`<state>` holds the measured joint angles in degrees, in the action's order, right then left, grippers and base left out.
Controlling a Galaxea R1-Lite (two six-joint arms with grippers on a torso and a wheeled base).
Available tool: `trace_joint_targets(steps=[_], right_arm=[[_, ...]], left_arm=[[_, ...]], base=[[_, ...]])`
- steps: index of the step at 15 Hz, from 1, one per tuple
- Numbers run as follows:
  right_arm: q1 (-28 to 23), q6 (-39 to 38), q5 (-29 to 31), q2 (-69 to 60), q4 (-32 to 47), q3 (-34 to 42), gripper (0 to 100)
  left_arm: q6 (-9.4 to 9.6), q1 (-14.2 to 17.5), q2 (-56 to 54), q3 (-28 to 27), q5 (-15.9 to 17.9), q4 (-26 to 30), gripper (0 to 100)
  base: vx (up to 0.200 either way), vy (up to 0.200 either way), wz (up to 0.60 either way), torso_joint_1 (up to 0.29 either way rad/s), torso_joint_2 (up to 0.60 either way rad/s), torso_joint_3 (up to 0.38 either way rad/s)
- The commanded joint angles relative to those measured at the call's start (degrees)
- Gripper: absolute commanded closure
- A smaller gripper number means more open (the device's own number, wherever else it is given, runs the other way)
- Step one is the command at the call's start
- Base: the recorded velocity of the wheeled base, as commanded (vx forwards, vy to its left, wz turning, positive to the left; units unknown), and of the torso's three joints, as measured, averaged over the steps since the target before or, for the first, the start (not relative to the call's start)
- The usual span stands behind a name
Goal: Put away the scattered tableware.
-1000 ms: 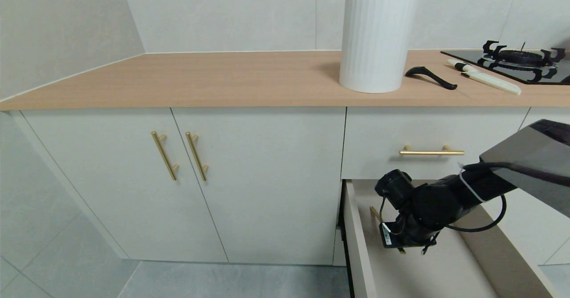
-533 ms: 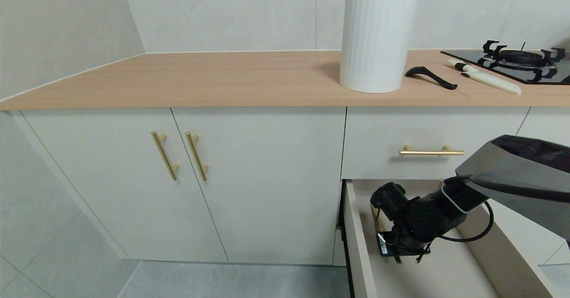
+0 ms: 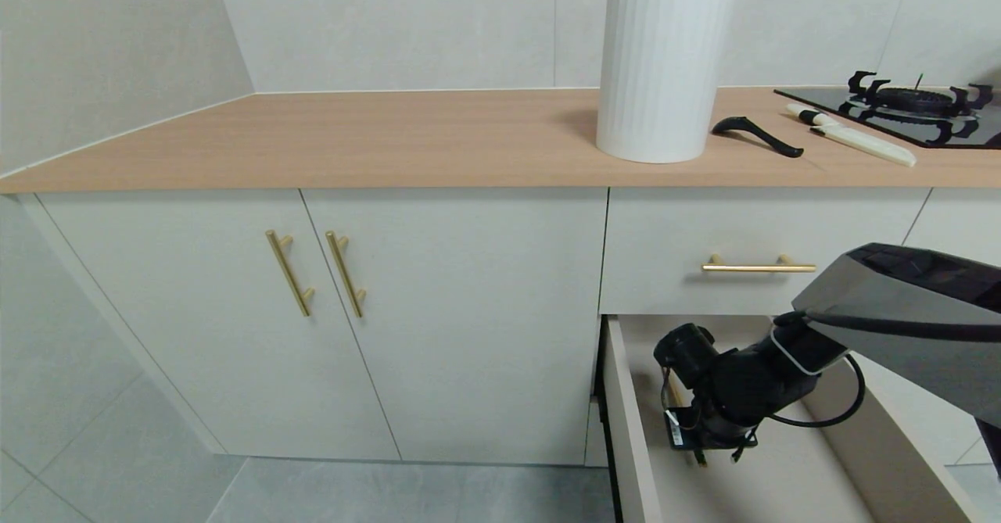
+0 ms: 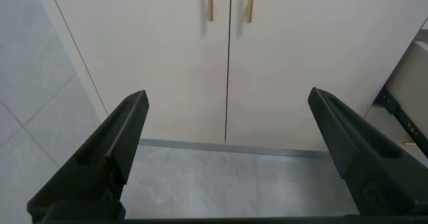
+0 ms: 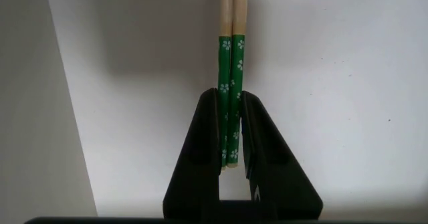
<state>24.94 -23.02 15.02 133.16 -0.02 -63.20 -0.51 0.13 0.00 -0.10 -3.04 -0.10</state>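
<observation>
In the smooth drawer [image 3: 782,480], right end effector [image 5: 231,102] pinches slender green-patterned chopsticks [image 5: 233,23]; left end effector [image 4: 227,97] gapes.

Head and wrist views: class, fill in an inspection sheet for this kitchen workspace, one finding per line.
Surface: wooden countertop.
Job's things: chopsticks with green ends, held inside the open drawer; white knife and black tool lying on the countertop near the stove.
Clutter: tall white ribbed container standing on the countertop.
Grippers: right gripper shut on the chopsticks; left gripper open, facing the cupboard doors.
Cables: black cable looped at the right wrist.
Surroundings: cupboard doors shut; tiled wall and floor.
</observation>
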Motion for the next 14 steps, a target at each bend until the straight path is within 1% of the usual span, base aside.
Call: trace_joint_targets(steps=[1,4,7,9,10,11,12,14], right_arm=[[0.0,0.0,-0.1,-0.1,-0.1,0.0,0],[0.2,-0.1,-0.2,-0.7,-0.1,0.2,0],[0.4,0.4,-2.5,-10.1,0.5,3.6,0],[0.0,1.0,-3.4,-20.2,0.6,5.4,0],[-1.8,2.4,-3.5,-26.6,0.7,5.5,0],[-3.6,3.7,-3.7,-30.2,1.3,5.8,0],[-6.7,7.1,-4.9,-36.9,4.4,5.6,0],[-11.5,12.1,-8.3,-42.6,6.2,5.5,0]], left_arm=[[-0.02,0.0,0.0,0.0,0.0,0.0,0],[-0.02,0.0,0.0,0.0,0.0,0.0,0],[-0.02,0.0,0.0,0.0,0.0,0.0,0],[-0.02,0.0,0.0,0.0,0.0,0.0,0],[-0.02,0.0,0.0,0.0,0.0,0.0,0],[-0.02,0.0,0.0,0.0,0.0,0.0,0],[-0.02,0.0,0.0,0.0,0.0,0.0,0],[-0.02,0.0,0.0,0.0,0.0,0.0,0]], base=[[0.0,0.0,0.0,0.0,0.0,0.0],[0.0,0.0,0.0,0.0,0.0,0.0],[0.0,0.0,0.0,0.0,0.0,0.0],[0.0,0.0,0.0,0.0,0.0,0.0],[0.0,0.0,0.0,0.0,0.0,0.0],[0.0,0.0,0.0,0.0,0.0,0.0],[0.0,0.0,0.0,0.0,0.0,0.0],[0.0,0.0,0.0,0.0,0.0,0.0]])
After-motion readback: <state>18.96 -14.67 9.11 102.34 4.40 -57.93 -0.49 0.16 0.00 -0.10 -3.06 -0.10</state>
